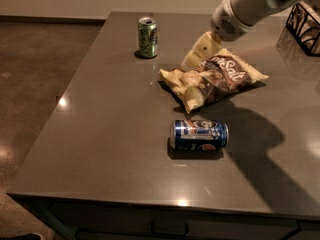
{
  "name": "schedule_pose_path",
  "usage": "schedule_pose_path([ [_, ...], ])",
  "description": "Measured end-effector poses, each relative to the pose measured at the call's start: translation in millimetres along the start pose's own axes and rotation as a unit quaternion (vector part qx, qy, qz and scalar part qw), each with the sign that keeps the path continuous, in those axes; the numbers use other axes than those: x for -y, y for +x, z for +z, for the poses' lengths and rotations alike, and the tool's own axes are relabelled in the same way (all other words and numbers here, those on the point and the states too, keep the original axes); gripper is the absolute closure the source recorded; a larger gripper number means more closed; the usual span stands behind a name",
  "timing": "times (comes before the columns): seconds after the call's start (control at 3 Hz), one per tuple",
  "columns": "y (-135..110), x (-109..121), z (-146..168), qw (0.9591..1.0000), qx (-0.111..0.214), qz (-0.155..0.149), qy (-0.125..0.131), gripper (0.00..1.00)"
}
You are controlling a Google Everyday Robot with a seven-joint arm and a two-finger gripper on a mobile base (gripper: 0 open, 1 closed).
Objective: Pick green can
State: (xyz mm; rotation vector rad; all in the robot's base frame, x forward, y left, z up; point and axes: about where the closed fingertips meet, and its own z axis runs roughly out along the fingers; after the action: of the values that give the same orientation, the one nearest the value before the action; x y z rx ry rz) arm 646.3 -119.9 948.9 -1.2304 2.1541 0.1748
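The green can [148, 36] stands upright near the table's far left side, silver top showing. My gripper [194, 58] hangs from the white arm coming in from the upper right. It is above the table just right of the green can and over the far end of the chip bag, apart from the can.
A brown and yellow chip bag [215, 78] lies in the middle of the grey table [100, 134]. A blue can with white markings [199, 135] lies on its side in front of it. A black wire basket [305, 26] stands at the far right edge.
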Motion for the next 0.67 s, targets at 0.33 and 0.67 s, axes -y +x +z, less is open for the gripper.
schedule_pose_path([
  [0.33, -28, 12, 43, 0.9992, 0.018, 0.028, 0.024, 0.00],
  [0.67, -55, 24, 79, 0.9966, 0.042, 0.061, 0.036, 0.00],
])
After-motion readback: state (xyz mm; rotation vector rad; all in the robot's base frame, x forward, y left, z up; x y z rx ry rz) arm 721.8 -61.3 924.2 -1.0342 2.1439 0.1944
